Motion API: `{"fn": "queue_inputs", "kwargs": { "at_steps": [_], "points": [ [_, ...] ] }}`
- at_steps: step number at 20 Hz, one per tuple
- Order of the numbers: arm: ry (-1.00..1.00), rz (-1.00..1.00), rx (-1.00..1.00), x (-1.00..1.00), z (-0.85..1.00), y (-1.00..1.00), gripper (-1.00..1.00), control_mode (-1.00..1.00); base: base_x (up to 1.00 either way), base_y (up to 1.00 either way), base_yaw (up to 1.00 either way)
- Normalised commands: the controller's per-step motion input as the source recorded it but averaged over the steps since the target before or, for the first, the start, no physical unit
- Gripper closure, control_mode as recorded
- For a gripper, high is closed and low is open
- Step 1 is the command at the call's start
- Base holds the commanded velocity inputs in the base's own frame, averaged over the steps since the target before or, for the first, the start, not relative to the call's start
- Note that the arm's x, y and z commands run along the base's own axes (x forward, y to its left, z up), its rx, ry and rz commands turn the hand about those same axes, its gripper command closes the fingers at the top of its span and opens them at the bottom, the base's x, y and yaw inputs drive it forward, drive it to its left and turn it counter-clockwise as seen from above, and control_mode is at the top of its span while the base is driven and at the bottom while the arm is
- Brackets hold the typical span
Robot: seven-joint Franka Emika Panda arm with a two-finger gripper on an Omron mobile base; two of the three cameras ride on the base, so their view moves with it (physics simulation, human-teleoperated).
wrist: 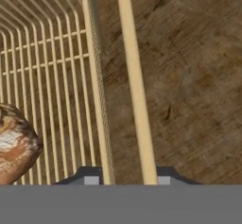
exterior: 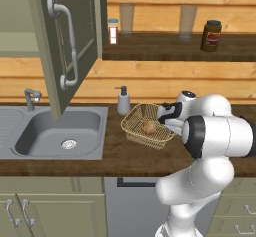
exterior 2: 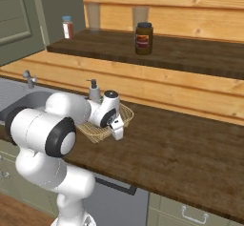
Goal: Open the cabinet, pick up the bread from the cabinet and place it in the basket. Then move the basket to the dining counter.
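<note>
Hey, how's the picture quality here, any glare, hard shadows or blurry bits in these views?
Left base view: even flat light, no glare, and the basket with the bread reads clearly. Right base view: equally soft, but the arm covers much of the basket. Hand view: very close, so the basket rim and bread look enlarged and slightly soft.
</note>
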Motion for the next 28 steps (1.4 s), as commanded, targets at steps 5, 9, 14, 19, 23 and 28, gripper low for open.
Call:
{"fn": "queue_inputs", "kwargs": {
  "at_steps": [5, 9, 14, 19, 23, 28],
  "points": [
    [-0.02, -0.02, 0.00, -0.17, 0.09, 0.14, 1.00, -1.00, 0.00, 0.00, 0.00],
    [-0.16, -0.07, 0.00, -0.33, 0.79, 0.09, 1.00, -1.00, 0.00, 0.00, 0.00],
    [-0.22, -0.10, 0.00, -0.52, 0.88, 0.02, 1.00, -1.00, 0.00, 0.00, 0.00],
    [-0.25, -0.10, 0.04, -0.57, 0.80, 0.09, 1.00, -1.00, 0.00, 0.00, 0.00],
    [-0.27, -0.06, 0.17, -0.52, 0.62, 0.17, 1.00, -1.00, 0.00, 0.00, 0.00],
    [-0.16, -0.04, 0.35, -0.27, 0.27, 0.03, 1.00, -1.00, 0.00, 0.00, 0.00]
  ]
}}
